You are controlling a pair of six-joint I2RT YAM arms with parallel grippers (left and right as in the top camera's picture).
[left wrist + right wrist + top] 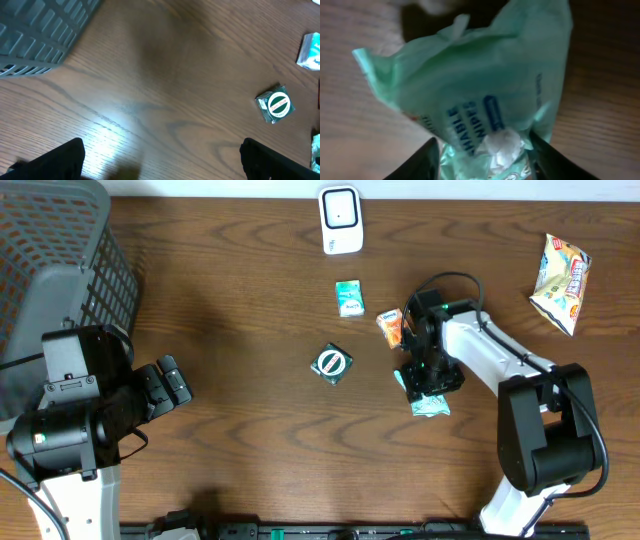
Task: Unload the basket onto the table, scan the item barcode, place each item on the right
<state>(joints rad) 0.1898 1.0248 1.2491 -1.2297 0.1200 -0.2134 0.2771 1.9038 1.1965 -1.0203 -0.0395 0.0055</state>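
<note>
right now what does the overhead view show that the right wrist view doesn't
Only overhead: the white scanner, grey basket, snack bag and round-logo packet. Only right wrist: blue lettering on the green wipes pack. Both: that pack, at the right gripper, on the wooden table.

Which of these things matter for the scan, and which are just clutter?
Job: wipes packet, right tool around it, white scanner.
Lying about: green box, orange packet, round-logo packet, snack bag, basket.
</note>
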